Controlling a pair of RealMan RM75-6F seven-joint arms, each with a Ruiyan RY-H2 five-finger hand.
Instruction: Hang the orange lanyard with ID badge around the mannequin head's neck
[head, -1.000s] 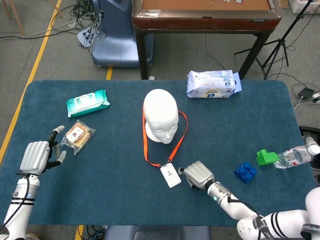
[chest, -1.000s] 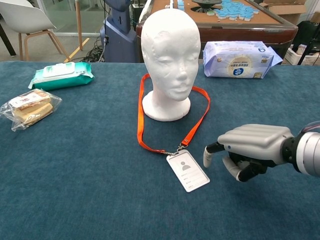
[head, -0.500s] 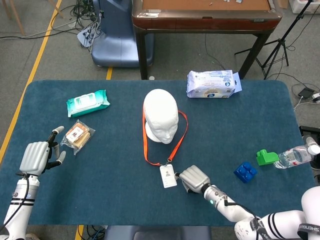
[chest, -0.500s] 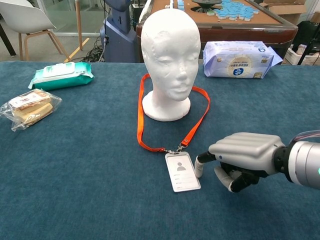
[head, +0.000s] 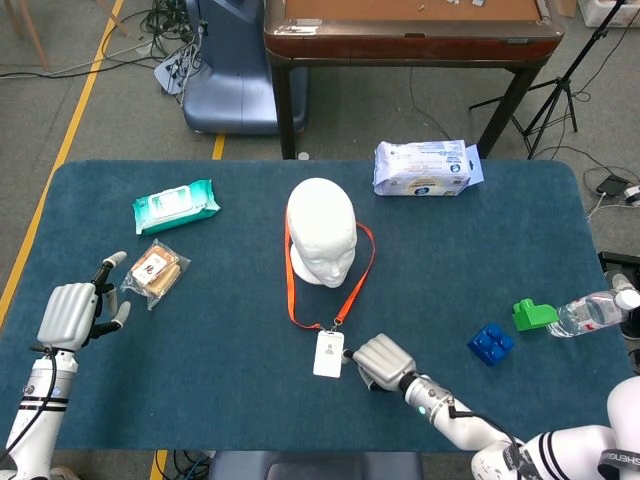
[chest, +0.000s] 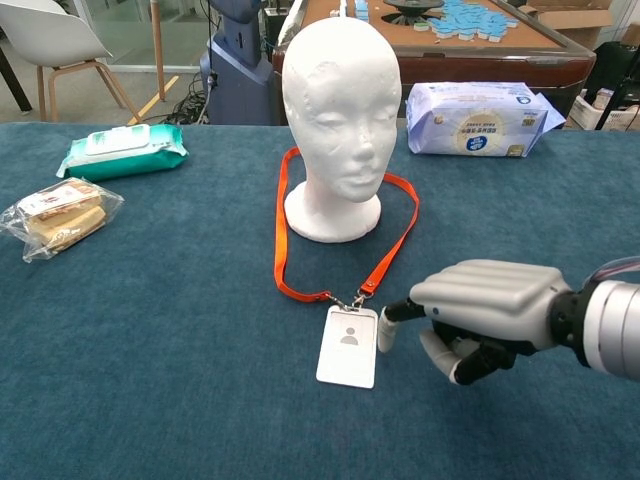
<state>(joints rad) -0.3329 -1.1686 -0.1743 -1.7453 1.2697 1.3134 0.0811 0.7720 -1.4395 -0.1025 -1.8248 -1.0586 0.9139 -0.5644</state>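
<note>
The white mannequin head (head: 321, 243) (chest: 336, 120) stands upright mid-table. The orange lanyard (head: 361, 268) (chest: 283, 235) lies flat on the cloth, looped around the head's base. Its white ID badge (head: 328, 353) (chest: 347, 346) lies in front of the head. My right hand (head: 383, 361) (chest: 483, 315) rests low just right of the badge, fingers curled, one fingertip touching the badge's right edge. My left hand (head: 72, 313) hovers at the table's left edge, fingers apart, holding nothing.
A green wipes pack (head: 176, 205) (chest: 124, 151) and a wrapped snack (head: 155, 272) (chest: 58, 217) lie at the left. A blue-white wipes pack (head: 423, 167) (chest: 482, 118) sits behind the head. A blue block (head: 490, 343), green block (head: 533, 314) and water bottle (head: 592, 312) lie at the right.
My right hand has slid left along the cloth, pushing the badge left so it swung from slanting right to pointing nearly straight down. The left hand stayed put.
</note>
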